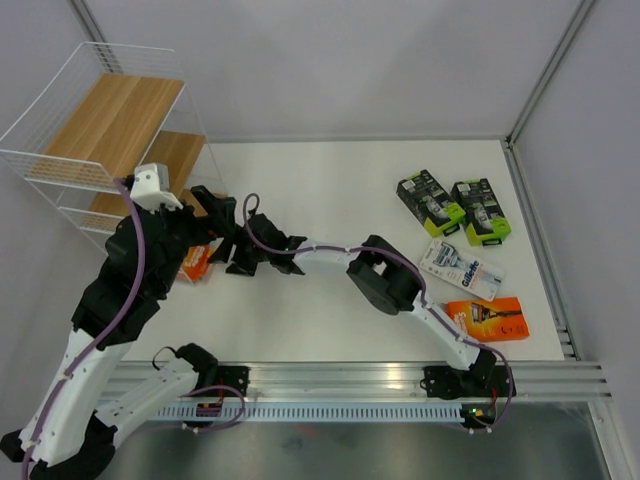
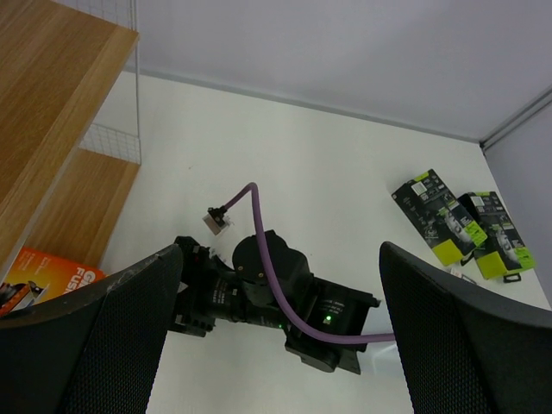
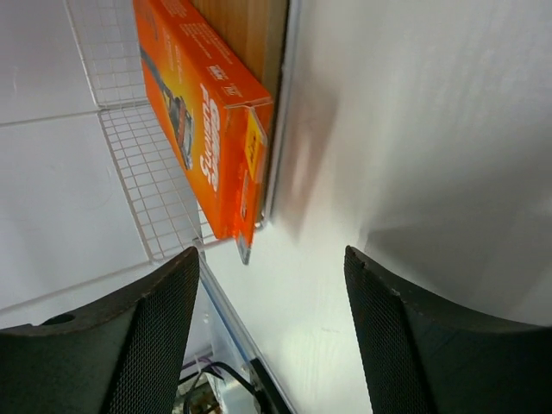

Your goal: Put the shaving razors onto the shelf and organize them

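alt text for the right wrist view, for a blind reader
An orange razor box lies at the edge of the shelf, against its wooden board and white wire grid. The open right gripper frames the foreground, holding nothing.

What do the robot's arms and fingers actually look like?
Both the left arm and right arm are chains of white and black links with chunky black joints. A purple cable runs along each. The fingers are broad and black with a fine mesh texture. A small green light glows on the right arm.
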`<state>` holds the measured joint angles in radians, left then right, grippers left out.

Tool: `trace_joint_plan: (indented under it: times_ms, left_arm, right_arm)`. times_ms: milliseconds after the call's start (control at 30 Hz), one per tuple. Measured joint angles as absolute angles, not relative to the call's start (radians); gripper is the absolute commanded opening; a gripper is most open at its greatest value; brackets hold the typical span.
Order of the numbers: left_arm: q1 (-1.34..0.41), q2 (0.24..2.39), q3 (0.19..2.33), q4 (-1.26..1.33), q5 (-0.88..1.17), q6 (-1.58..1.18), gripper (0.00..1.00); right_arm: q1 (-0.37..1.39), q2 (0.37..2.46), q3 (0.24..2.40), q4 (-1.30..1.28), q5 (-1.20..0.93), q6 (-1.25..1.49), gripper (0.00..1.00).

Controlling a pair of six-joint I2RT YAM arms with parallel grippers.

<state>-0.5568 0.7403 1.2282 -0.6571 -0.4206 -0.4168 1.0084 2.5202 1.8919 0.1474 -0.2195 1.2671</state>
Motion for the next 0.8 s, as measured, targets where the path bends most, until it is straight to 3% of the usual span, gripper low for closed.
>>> trace_joint_plan:
  times_ms: [267, 467, 667, 800]
  left_arm:
    - [-0.557, 0.861, 1.285, -0.656, -0.415, -0.417, 1.00]
    - [-0.556, 0.970, 1.310, -0.647, -0.353, -0.418, 1.00]
    - [-0.550, 1.068, 1.303, -0.586, -0.120, -0.419, 1.00]
    - [-0.553, 1.120, 1.256, -0.500, 0.111, -0.453, 0.97]
  right_arm:
    - [0.903, 2.257, 1.532, 0.160, -0.235, 1.243, 0.75]
    - [0.714, 1.901, 1.276, 0.023, -0.168, 1.119, 0.79]
    - [0.430, 1.468, 1.118, -0.241, -0.082, 0.979, 0.82]
    - [0.161, 1.244, 1.065, -0.493, 0.042, 0.855, 0.91]
